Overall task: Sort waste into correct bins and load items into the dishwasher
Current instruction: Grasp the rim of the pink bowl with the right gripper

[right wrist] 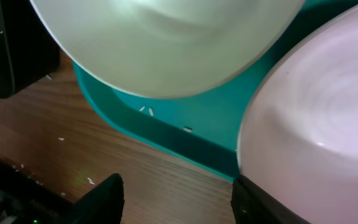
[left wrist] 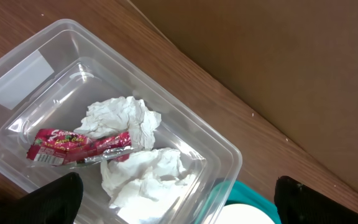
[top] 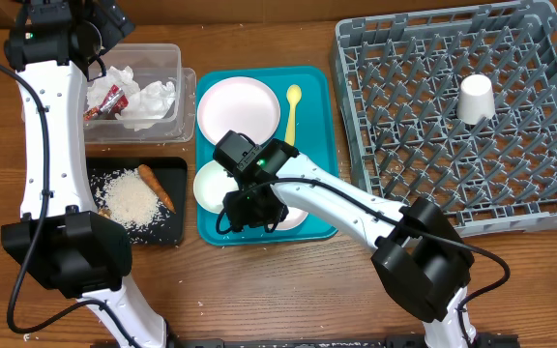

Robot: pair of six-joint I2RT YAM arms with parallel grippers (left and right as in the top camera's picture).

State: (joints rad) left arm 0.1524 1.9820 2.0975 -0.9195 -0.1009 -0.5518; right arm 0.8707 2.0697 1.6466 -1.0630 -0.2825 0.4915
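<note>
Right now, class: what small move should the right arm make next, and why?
Probably shift the right end effector sideways until its open fingers straddle the rim of the nearest bowl, then close. It hangs open beside that rim, and the bowl sits on the teal tray, not in the rack.

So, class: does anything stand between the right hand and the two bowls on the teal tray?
Nothing visible does. The open right hand hangs close above the teal tray, with one bowl and the other bowl unobstructed before it.
</note>
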